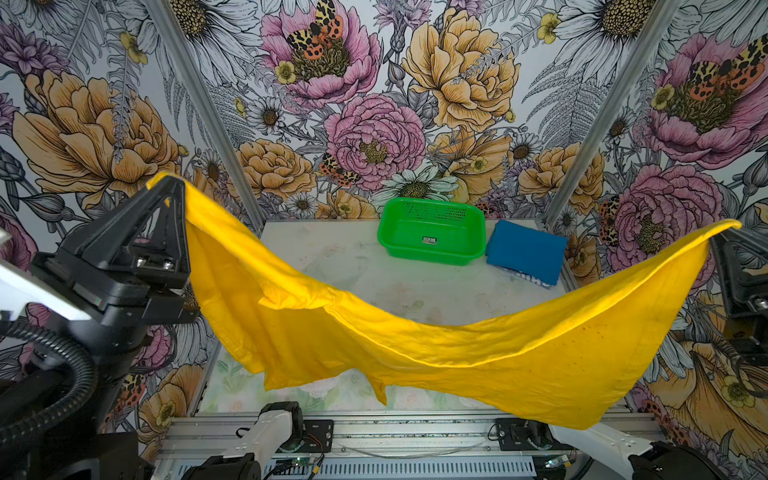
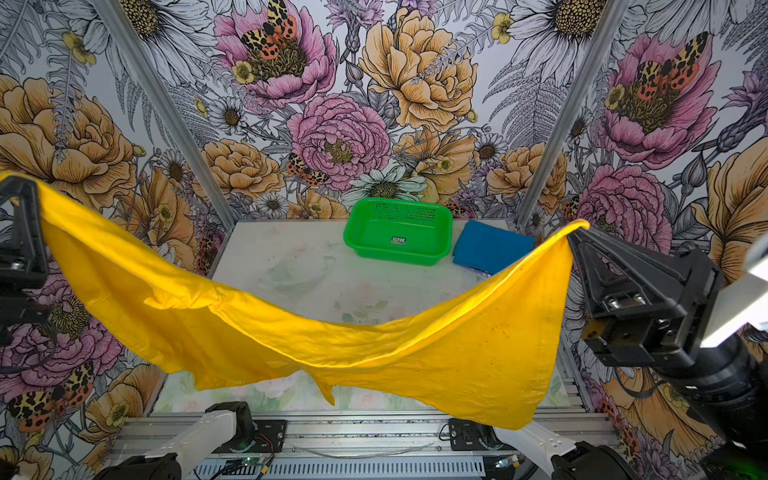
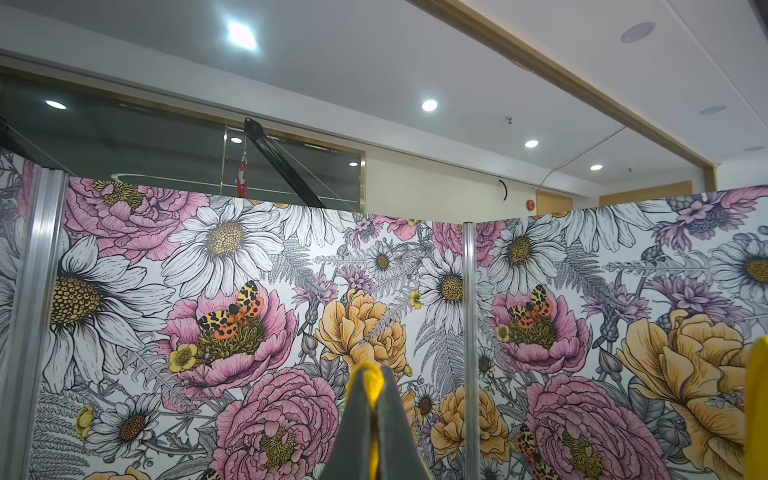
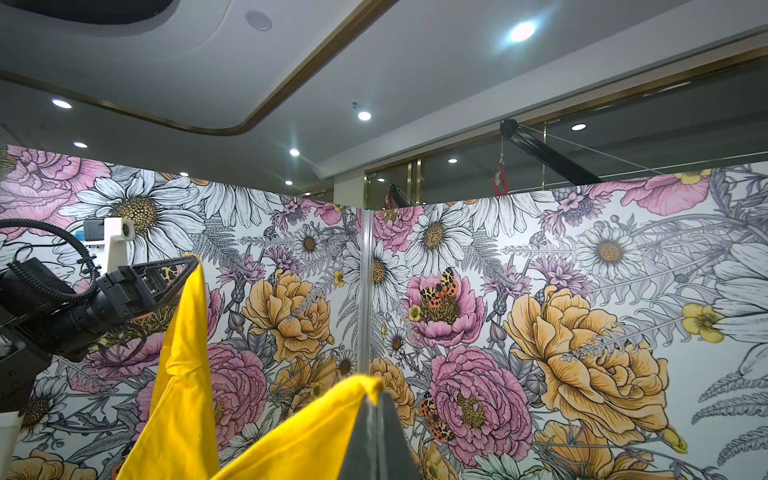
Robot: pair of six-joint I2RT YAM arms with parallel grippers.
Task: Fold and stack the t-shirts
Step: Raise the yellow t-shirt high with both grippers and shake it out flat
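Mustard-yellow cloth spans both top views: the yellow t-shirt (image 1: pixel 415 332) hangs in the air, stretched between the two arms and sagging in a deep curve at its middle. Its upper edge runs from one raised corner down to the dip and up to the other corner. The lower part hangs loose over the near side of the table (image 1: pixel 332 266), and whether it brushes the surface I cannot tell. A crumpled fold sits left of the middle.

The left gripper (image 1: pixel 172 178) is clamped tight on the shirt's left corner, with a little cloth poking out past its tips. In the left wrist view, yellow fabric is pinched between its closed fingers (image 3: pixel 359 415). The right gripper (image 2: pixel 575 232) is likewise closed on the right corner, and the right wrist view shows cloth squeezed between its fingers (image 4: pixel 390 432). Both grippers are held high and well apart.

The blue t-shirt (image 1: pixel 525 249) lies folded flat in the far right corner of the table, with a bit of white marking showing at its near edge. Just beside it, to its left, stands a bright green basket (image 1: pixel 428 255) with a perforated far wall and a small label inside.

Flowered wallpaper (image 1: pixel 374 124) covers the walls around the table.
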